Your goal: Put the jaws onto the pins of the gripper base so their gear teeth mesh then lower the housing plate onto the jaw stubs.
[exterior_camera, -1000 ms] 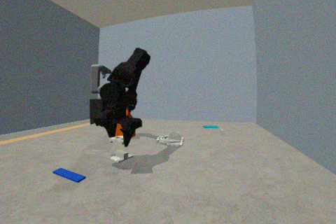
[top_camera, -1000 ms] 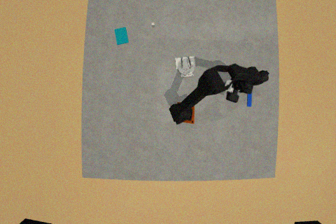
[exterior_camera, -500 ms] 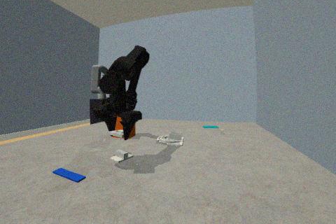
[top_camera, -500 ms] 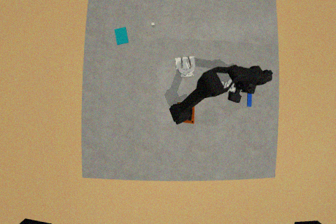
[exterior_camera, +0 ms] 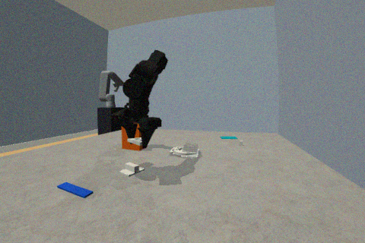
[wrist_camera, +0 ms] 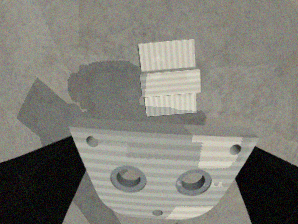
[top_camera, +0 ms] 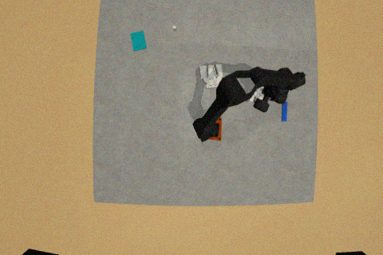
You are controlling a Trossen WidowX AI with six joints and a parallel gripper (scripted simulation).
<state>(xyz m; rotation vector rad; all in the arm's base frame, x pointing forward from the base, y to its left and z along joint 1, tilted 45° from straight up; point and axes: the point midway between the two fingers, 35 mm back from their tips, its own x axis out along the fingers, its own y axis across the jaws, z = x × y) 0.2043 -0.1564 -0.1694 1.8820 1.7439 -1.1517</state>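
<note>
My gripper [exterior_camera: 136,143] [wrist_camera: 161,143] is shut on the housing plate [exterior_camera: 134,140] [wrist_camera: 160,151], a white plate with two ringed holes and three small ones. The plate is held clear of the table between both black fingers. Just below and beyond it in the wrist view stands a small white stepped block [wrist_camera: 172,82] [exterior_camera: 131,168]. The white gripper base [top_camera: 211,75] [exterior_camera: 184,152] lies farther off, with raised white pieces on it. Whether these are both jaws, and whether their teeth mesh, is too small to tell. My arm hides most of the plate in the top view.
A blue bar [top_camera: 284,111] [exterior_camera: 74,189] lies near the right edge of the grey area. An orange bracket [top_camera: 219,135] [exterior_camera: 131,146] stands under the arm. A teal tile [top_camera: 138,41] [exterior_camera: 228,137] and a tiny white piece [top_camera: 174,27] [exterior_camera: 241,143] lie at the far left.
</note>
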